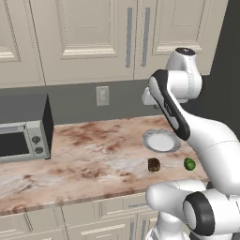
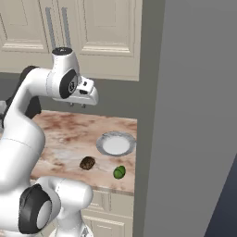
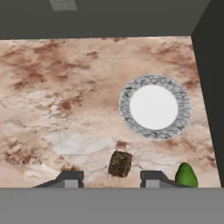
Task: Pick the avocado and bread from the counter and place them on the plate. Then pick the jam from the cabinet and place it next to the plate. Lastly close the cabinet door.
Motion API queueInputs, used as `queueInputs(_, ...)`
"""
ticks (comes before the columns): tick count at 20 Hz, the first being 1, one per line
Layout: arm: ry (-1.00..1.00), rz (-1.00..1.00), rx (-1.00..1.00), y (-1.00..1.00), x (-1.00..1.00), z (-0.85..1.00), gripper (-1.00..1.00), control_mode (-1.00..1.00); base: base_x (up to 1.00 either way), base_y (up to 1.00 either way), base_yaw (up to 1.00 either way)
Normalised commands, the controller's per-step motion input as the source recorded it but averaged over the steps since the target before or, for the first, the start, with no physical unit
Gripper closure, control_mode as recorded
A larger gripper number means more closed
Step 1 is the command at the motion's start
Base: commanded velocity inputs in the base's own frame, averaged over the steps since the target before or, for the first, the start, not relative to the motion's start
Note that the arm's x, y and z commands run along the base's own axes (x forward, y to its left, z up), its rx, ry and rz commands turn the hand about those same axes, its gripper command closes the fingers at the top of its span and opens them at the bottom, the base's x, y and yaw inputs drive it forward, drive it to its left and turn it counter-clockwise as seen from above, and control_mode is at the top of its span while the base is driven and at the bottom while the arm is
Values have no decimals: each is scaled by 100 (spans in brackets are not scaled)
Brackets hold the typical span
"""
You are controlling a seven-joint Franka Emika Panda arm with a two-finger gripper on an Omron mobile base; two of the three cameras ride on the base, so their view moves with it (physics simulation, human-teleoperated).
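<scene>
My gripper [image 3: 110,179] hangs high above the counter [image 1: 93,154], pointing down, its fingers apart with nothing between them; it shows under the white hand [image 2: 76,105] too. Below it lie the dark brown bread [image 3: 120,164] [image 1: 153,164] [image 2: 87,163] and, to its right, the green avocado [image 3: 186,175] [image 1: 189,163] [image 2: 119,172]. Behind them stands the white plate with its grey rim [image 3: 127,105] [image 1: 146,139] [image 2: 102,139], nothing on it. The cream cabinet [image 1: 89,37] above has its doors closed, grey bar handles [image 1: 129,37] side by side. The jam is hidden.
A grey microwave [image 1: 23,136] sits at the counter's left end. A wall outlet [image 1: 102,95] is on the dark backsplash. A tall dark grey wall [image 2: 194,115] bounds the counter on the right, close to the plate and avocado.
</scene>
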Motion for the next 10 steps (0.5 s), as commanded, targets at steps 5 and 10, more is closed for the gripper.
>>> queueInputs(5, 0, 0, 0, 0, 0, -16, -100, -100, 0, 0, 0)
queueInputs(10, 0, -1, 0, 0, 0, -33, -100, -100, 0, 0, 0)
